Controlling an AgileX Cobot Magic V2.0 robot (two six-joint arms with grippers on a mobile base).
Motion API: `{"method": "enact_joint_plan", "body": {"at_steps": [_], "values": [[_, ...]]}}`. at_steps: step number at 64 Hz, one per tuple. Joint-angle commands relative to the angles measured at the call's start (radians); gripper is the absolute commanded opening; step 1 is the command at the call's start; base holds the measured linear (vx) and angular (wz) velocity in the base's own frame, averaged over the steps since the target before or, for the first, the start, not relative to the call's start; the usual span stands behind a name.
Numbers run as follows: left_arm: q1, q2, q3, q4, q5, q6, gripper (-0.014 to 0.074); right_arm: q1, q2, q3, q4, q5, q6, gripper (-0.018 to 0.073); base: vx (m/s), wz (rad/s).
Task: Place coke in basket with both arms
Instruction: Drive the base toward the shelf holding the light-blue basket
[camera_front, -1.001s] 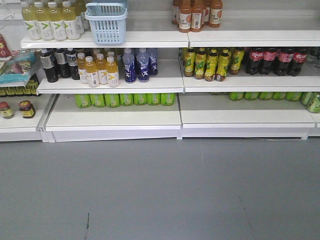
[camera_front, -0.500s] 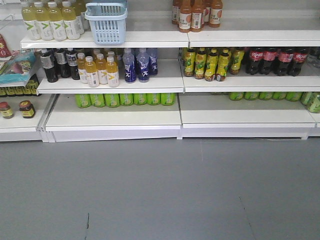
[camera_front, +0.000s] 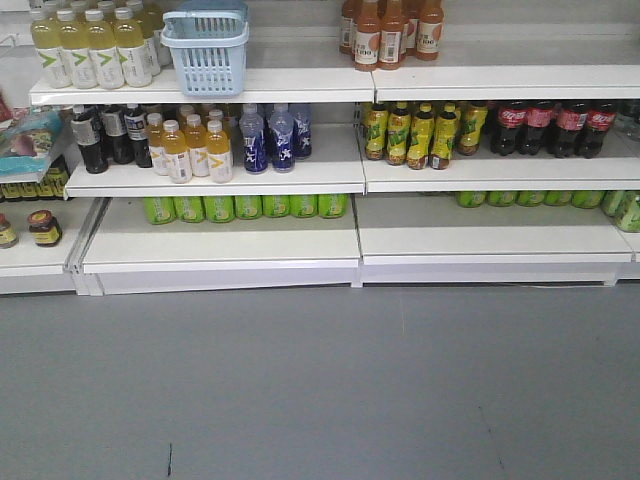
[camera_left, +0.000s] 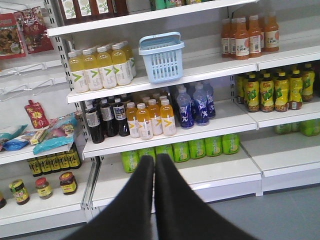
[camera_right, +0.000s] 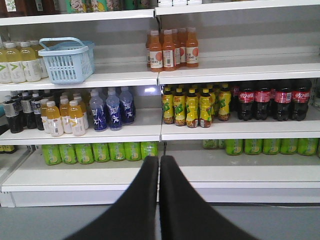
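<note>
The light blue basket (camera_front: 208, 50) stands on the upper shelf beside pale yellow drink bottles; it also shows in the left wrist view as basket (camera_left: 162, 57) and in the right wrist view as basket (camera_right: 67, 60). No coke can is in view. My left gripper (camera_left: 154, 159) is shut with nothing between its black fingers, well short of the shelves. In the same way my right gripper (camera_right: 159, 159) is shut and empty, facing the shelves from a distance. Neither arm appears in the front view.
Dark cola bottles with red labels (camera_front: 555, 125) stand on the middle shelf at right, next to green-yellow bottles (camera_front: 420, 130). Orange bottles (camera_front: 390, 30) are above, green cans (camera_front: 245, 207) below. Jars (camera_left: 42, 186) and snack packs fill the left rack. Grey floor (camera_front: 320, 390) lies before the shelves.
In the front view the whole shelf has slid slightly left and down, so the view has shifted. Nothing on the shelves has moved.
</note>
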Motion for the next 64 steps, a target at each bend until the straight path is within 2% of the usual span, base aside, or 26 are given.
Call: {"method": "enact_joint_plan", "body": {"at_steps": [1, 64], "values": [[-0.001, -0.02, -0.004, 0.0, -0.068, -0.002, -0.0006, 0.0, -0.018, 0.011, -0.01, -0.078, -0.005, -0.0009, 0.17, -0.02], [-0.001, -0.02, -0.004, 0.0, -0.068, -0.002, -0.0006, 0.0, -0.018, 0.011, -0.01, -0.078, -0.005, -0.0009, 0.15, 0.0]]}}
